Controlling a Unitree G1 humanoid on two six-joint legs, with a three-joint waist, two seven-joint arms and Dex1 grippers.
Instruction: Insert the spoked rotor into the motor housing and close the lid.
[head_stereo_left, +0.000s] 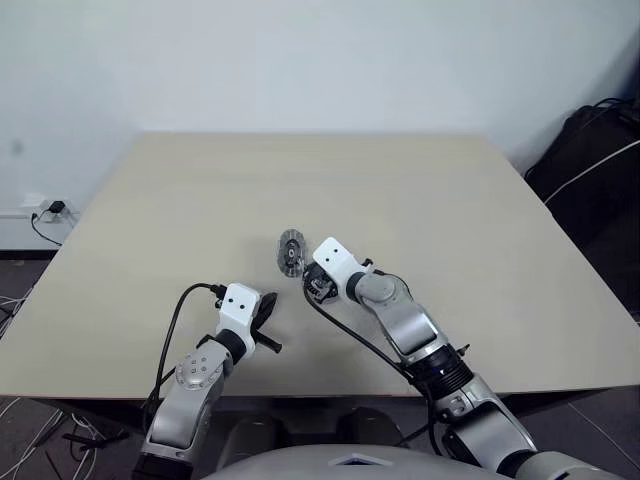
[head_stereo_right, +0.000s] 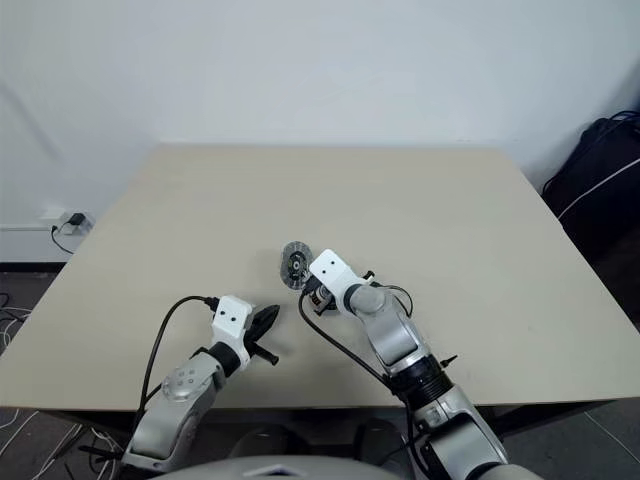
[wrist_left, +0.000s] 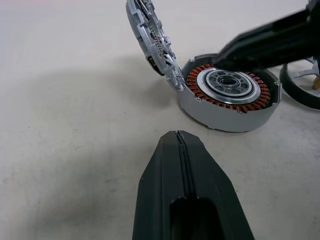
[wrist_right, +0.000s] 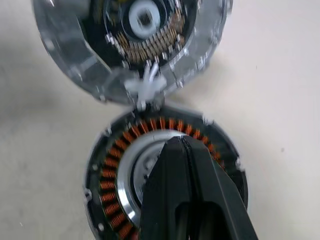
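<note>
Black fingers of the right gripper (wrist_right: 182, 145) are pressed together, tip moving above the motor housing (wrist_left: 229, 92) centre; the left gripper (wrist_left: 180, 137), also closed, waits nearby. Beside it the lid (wrist_left: 152, 37) stands hinged upright. Judging by the spoked rotor (wrist_left: 302, 85) lying just beyond, seat that first, then tip the lid down gently.

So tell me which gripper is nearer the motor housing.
Right. The right gripper, shut, hovers right over the motor housing, at its centre. The left gripper, also shut, sits back from it on the table's near side.
</note>
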